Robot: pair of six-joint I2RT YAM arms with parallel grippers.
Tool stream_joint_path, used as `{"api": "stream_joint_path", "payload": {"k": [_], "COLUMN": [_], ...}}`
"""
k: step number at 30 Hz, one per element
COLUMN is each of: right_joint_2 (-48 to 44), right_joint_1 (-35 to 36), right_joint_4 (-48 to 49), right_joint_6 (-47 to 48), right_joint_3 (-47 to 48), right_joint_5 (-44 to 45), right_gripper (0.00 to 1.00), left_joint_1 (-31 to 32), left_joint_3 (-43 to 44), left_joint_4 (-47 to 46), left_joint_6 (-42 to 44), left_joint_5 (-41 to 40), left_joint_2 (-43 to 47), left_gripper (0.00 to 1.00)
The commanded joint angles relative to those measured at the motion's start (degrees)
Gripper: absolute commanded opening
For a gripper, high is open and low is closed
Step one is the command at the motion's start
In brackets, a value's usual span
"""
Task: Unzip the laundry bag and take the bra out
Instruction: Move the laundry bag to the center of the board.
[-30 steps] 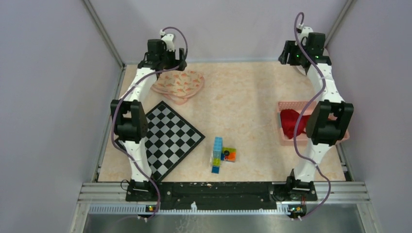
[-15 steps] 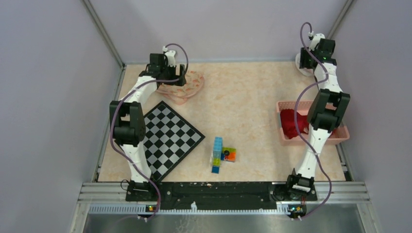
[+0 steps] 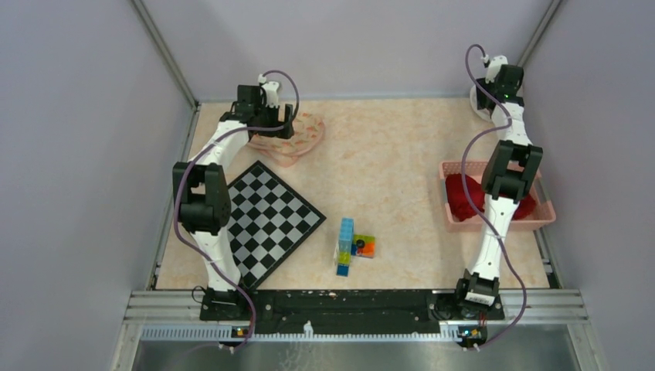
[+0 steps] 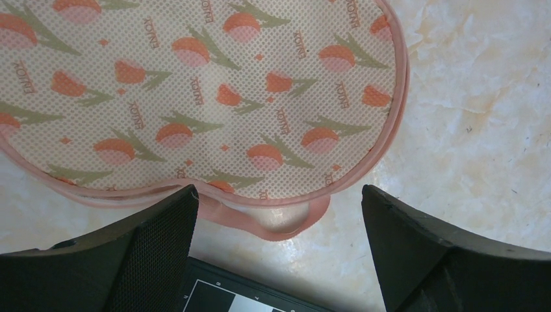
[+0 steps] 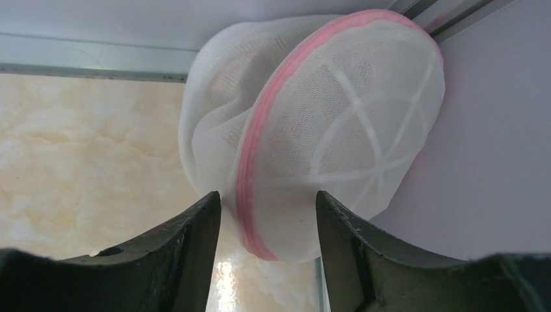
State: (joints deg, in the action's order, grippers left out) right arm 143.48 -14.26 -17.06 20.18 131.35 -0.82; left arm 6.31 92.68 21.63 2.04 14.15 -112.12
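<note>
The laundry bag [image 5: 338,130] is a round white mesh dome with a pink zipper [image 5: 256,162] around its rim. It leans in the far right corner [image 3: 479,107] against the wall. My right gripper [image 5: 268,198] is open, and its two fingers straddle the bag's lower edge and zipper with a little room on each side. The bra is hidden. My left gripper [image 4: 279,195] stands wide open over the near edge of a flat tulip-print mesh pouch [image 4: 195,97] with pink trim and a pink loop [image 4: 286,229], holding nothing.
A chessboard [image 3: 270,216] lies near the left arm, its corner [image 4: 247,302] under the left fingers. Colourful toy blocks [image 3: 351,243] sit near the middle of the table's front edge. A pink basket [image 3: 544,220] with red cloth [image 3: 463,197] stands at the right edge. Walls close in behind and beside the white bag.
The right arm has stretched out to the far right corner and brought its gripper up to the white bag. The left gripper shifted slightly nearer over the floral pouch.
</note>
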Motion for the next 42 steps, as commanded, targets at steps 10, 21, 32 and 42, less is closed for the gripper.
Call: {"api": "stream_joint_path", "payload": {"k": [10, 21, 32, 42], "right_joint_2": [-0.65, -10.41, -21.94, -30.67], "right_joint_1": [0.03, 1.08, 7.56, 15.77], "right_joint_4": [3.16, 2.2, 0.14, -0.71], "right_joint_6": [2.03, -2.06, -3.82, -10.75], "right_joint_3": [2.27, -4.32, -19.31, -33.05], "right_joint_5": [1.26, -10.99, -22.24, -29.19], "right_gripper": [0.03, 0.0, 0.0, 0.0], "left_joint_1": [-0.16, -0.15, -0.24, -0.23], "left_joint_3": [3.25, 3.17, 2.59, 1.45], "left_joint_4": [1.57, -0.02, 5.07, 5.67], "left_joint_6": [4.57, 3.51, 11.66, 11.42], "left_joint_5": [-0.92, 1.76, 20.31, 25.59], "left_joint_2": [5.15, 6.03, 7.92, 8.55], "left_gripper": [0.99, 0.99, 0.99, 0.99]}}
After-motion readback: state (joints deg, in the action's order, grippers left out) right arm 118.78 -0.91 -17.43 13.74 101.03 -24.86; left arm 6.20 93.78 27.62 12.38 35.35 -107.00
